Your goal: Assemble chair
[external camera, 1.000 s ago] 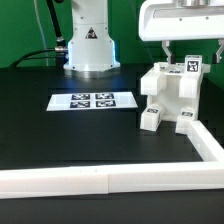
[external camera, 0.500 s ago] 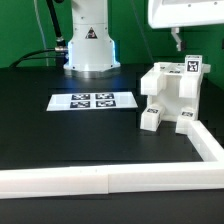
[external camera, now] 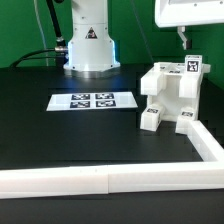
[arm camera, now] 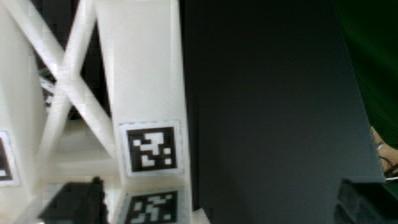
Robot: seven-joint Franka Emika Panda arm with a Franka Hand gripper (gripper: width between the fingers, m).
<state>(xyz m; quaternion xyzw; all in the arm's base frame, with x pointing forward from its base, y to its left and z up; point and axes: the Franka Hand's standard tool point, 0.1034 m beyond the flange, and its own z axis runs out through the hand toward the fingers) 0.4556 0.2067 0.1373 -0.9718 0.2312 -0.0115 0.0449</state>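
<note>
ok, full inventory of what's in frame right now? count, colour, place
matte-white blocky plastic chair: one, white with square black-and-white tags, on the table at the exterior view's right, below the gripper
thin flat marker board: one, white with four tags, flat on the table, to the exterior view's left of the chair
long border rail: one L-shaped run, white, along the near table edge and the exterior view's right side
table: one, black
arm base: one, white, behind the marker board
gripper: one, open, empty, above the chair
</note>
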